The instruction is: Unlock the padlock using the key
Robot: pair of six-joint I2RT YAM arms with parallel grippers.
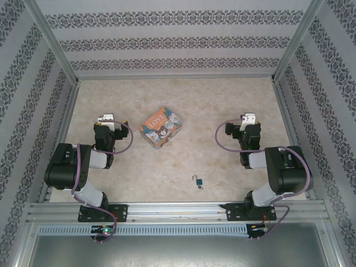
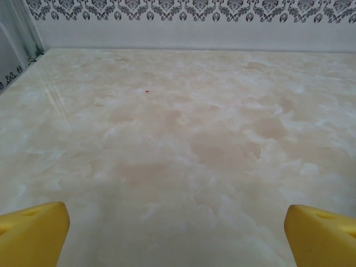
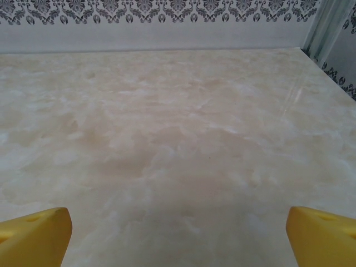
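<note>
Well apart from left claw (image 1: pixel 105 118) and right claw (image 1: pixel 248 118) lies the padlock (image 1: pixel 198 182).

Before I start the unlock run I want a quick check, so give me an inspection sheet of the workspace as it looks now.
Surface: marbled beige table, no spills seen.
Job's things: padlock lying near the front edge, between the arms; key too small to make out.
Clutter: LOVE box, cartoon-printed, mid-table.
Grippers: left gripper and right gripper open, empty.
Cables: purple cables loop at each arm, apart from the padlock.
Surroundings: patterned walls; aluminium rail in front.
</note>
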